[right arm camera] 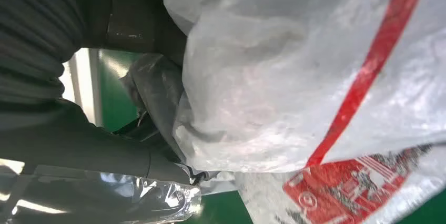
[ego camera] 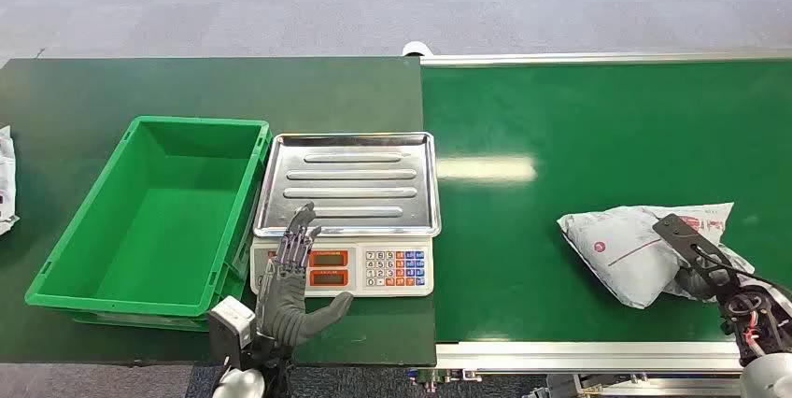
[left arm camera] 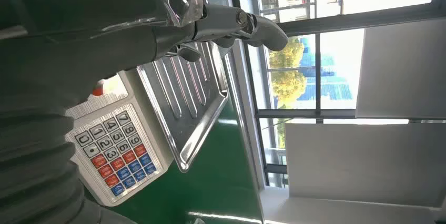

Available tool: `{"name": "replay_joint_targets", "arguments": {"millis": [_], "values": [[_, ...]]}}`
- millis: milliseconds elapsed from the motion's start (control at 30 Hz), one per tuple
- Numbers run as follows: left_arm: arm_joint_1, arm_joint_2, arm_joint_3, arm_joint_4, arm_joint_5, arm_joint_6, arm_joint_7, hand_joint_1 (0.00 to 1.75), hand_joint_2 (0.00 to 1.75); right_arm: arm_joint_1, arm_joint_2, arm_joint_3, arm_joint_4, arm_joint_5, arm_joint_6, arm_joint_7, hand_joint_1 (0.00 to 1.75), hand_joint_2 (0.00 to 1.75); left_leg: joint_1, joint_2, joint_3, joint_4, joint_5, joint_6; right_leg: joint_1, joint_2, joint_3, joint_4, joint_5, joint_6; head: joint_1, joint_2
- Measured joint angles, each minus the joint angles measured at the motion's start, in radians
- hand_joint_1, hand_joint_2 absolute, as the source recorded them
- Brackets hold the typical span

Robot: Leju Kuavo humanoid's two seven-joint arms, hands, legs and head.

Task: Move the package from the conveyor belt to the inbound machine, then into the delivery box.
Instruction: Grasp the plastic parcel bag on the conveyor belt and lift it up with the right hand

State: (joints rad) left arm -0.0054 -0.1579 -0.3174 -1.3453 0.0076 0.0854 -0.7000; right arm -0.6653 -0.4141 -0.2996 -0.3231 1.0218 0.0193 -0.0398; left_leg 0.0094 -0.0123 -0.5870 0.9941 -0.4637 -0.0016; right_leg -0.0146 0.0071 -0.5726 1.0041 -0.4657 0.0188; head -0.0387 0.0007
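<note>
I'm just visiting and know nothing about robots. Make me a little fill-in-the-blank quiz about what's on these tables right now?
1. The right robot hand is on a white package with ____ markings.
2. The package lies on the green ____.
3. The bin left of the scale is coloured ____.
4. The left robot hand holds ____.

Missing words: red; conveyor belt; green; nothing
</note>
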Motion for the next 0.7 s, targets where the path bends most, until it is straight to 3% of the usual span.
{"name": "replay_joint_targets", "arguments": {"millis": [67,233,533,700], "values": [[0.001,0.0,0.0,-0.001,0.001,0.004,0.0,0.0,1.75,0.0,0.004,-0.006,0.0,-0.021,-0.023,-0.03,1.75,1.75,0.0,0.0,0.0,0.0,0.0,0.0,0.0,0.0,0.0,0.0,0.0,0.0,0.0,0.0],[0.004,0.0,-0.002,-0.007,0.003,0.015,0.0,0.0,1.75,-0.001,0.025,-0.051,-0.015,-0.14,-0.167,-0.23,1.75,1.75,0.0,0.0,-0.001,0.0,0.0,0.0,-0.001,0.0,-0.001,0.0,0.0,0.0,0.0,0.0],[0.004,-0.002,-0.009,-0.011,0.009,0.028,0.0,0.0,1.75,0.015,0.076,-0.124,-0.136,-0.363,-0.168,-0.563,1.75,1.75,0.0,0.0,-0.002,0.0,0.0,0.0,0.0,0.0,-0.002,0.0,0.0,0.0,0.0,0.0],[0.004,-0.006,-0.018,-0.012,0.008,0.028,0.0,0.0,1.75,0.083,0.13,-0.117,-0.333,-0.487,-0.169,-0.635,1.75,1.75,0.0,0.0,-0.003,0.0,0.0,0.0,0.0,0.0,-0.003,0.0,0.0,0.0,0.0,0.0]]}}
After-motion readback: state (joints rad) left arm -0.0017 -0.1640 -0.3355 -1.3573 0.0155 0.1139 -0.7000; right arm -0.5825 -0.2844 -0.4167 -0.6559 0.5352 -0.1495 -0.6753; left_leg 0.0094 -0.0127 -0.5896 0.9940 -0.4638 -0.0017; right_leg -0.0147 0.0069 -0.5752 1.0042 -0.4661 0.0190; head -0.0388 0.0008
